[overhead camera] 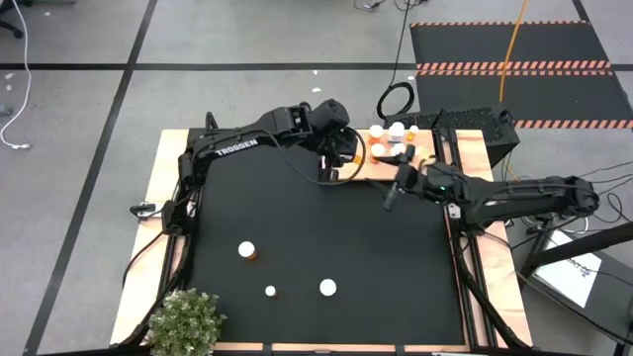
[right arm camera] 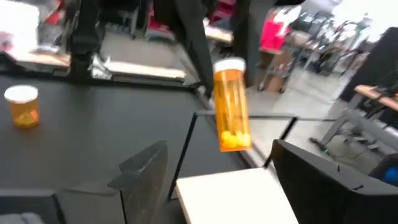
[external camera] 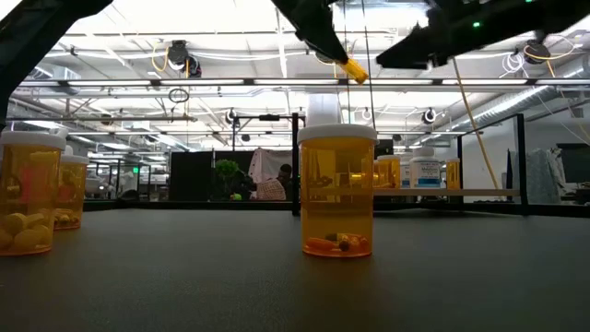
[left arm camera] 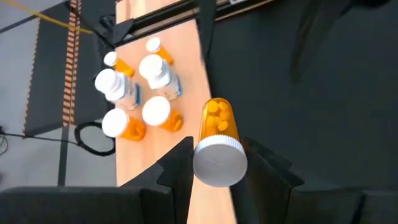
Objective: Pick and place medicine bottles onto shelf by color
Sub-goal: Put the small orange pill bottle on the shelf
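Left claw (left arm camera: 217, 168) clamped, right claw (overhead camera: 394, 190) agape

- A robotics lab or industrial workshop hall.
- A bare ceiling with pipes (external camera: 277, 85) and hanging lamps (external camera: 180, 53) shows in the low view.
- The grey floor (overhead camera: 79, 119) carries black tape lines, and a striped hazard mat (overhead camera: 514, 44) lies beyond the bench (overhead camera: 158, 188).
- Loose cables (overhead camera: 396, 99) trail nearby.

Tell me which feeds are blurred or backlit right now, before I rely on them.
Right wrist view: smeared throughout, though the held orange bottle still reads. Low view: bright ceiling lights leave the arms overhead as silhouettes; the nearest bottle is sharp. Left wrist view: crisp on the left gripper and shelf. High view: evenly lit.
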Motion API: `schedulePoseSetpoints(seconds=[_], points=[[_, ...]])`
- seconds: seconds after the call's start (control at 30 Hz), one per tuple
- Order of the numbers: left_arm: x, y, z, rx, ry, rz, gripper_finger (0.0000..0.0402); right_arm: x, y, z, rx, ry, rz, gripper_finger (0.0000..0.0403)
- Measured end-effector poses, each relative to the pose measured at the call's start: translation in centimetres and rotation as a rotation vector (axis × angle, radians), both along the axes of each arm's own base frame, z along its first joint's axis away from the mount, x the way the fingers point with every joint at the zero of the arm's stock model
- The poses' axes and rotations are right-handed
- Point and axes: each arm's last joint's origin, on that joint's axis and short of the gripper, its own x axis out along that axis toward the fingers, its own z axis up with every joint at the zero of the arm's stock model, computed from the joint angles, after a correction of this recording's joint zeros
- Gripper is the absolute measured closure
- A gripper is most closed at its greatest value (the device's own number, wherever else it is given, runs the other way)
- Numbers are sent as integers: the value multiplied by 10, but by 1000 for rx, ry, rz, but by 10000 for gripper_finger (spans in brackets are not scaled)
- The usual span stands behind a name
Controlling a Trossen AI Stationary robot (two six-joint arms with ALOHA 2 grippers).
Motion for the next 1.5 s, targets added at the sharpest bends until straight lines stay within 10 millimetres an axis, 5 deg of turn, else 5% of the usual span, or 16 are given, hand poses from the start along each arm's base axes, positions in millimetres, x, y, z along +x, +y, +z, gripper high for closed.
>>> schedulePoseSetpoints(seconds=[0.37,1.0,1.5], points=[[2,-20,-2,-7,32,-45,273,42,-18,-23,61,105,67,186],[1,-31,-5,-13,79,-59,273,41,-17,-21,69,92,76,284],[2,-35,-5,-16,82,-63,273,42,-16,-20,94,70,91,262]])
